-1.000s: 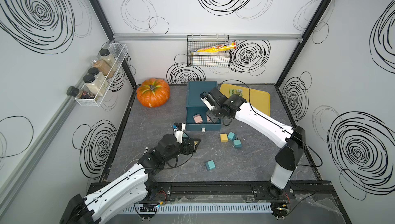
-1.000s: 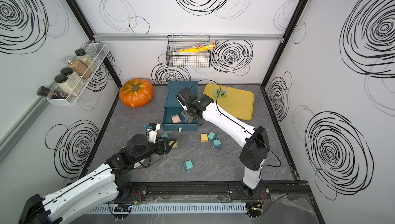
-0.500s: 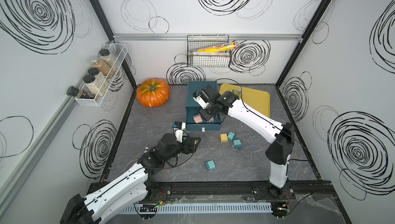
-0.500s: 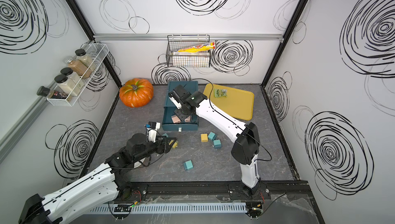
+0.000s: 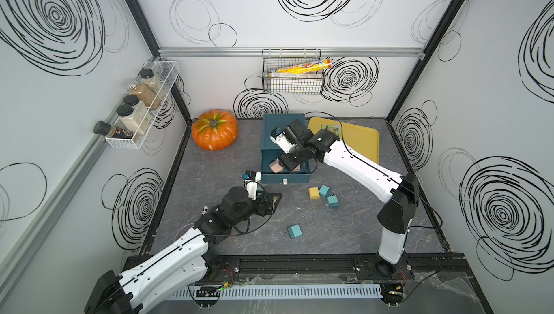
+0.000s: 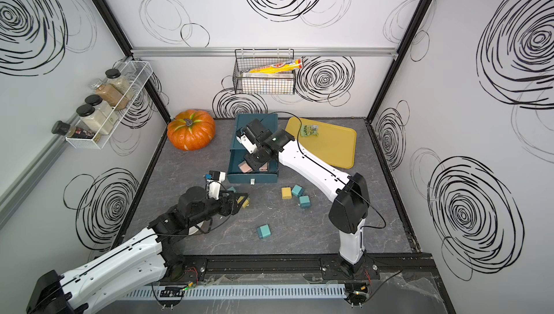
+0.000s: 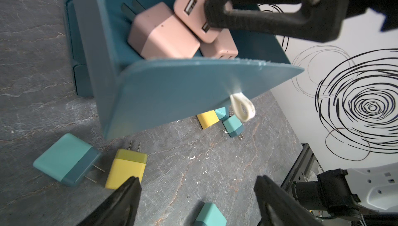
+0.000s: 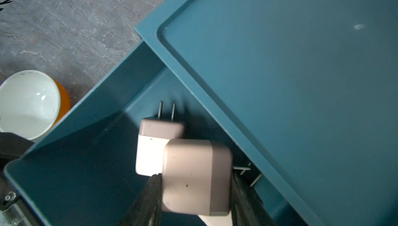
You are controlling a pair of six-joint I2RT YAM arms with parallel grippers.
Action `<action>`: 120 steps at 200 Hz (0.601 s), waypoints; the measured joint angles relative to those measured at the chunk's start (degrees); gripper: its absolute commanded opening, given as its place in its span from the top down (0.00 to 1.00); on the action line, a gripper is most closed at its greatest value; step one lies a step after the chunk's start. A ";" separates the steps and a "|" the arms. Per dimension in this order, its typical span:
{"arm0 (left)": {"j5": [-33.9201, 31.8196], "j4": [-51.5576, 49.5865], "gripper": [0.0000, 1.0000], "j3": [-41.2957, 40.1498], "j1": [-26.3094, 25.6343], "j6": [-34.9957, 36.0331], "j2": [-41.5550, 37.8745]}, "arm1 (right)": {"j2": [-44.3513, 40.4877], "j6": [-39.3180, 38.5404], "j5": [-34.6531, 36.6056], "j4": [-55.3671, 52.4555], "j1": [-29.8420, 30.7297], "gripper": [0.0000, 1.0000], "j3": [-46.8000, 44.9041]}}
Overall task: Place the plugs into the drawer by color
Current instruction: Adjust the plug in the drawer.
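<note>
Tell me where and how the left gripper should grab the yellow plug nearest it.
Grip the yellow plug across its two plain side faces, coming down from above with the left gripper open. It lies flat, prongs pointing toward the drawer, so that end offers no flat hold. Prongs of the teal plug reach close on one side, probably leaving that finger little room.

left arm (image 5: 168,264) reaching far-right, low | left gripper (image 7: 197,181) jaws wide apart | right arm (image 5: 356,162) stretched far-left | right gripper (image 8: 195,184) clamped on pink plug (image 8: 193,166)
</note>
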 measured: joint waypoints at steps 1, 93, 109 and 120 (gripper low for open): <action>0.00 0.00 0.10 0.00 0.00 0.00 0.02 | -0.02 0.00 -0.11 0.02 0.00 0.71 -0.13; -0.70 0.07 0.09 0.00 0.00 0.22 0.92 | 0.00 0.11 -4.59 3.56 0.48 0.70 -1.31; -0.98 -0.11 0.09 0.59 0.00 0.39 1.38 | 0.00 0.13 -5.27 3.87 0.85 0.70 -1.29; -1.05 -0.04 0.09 1.33 0.00 0.55 2.14 | 0.00 0.22 -6.43 4.42 0.94 0.70 -1.29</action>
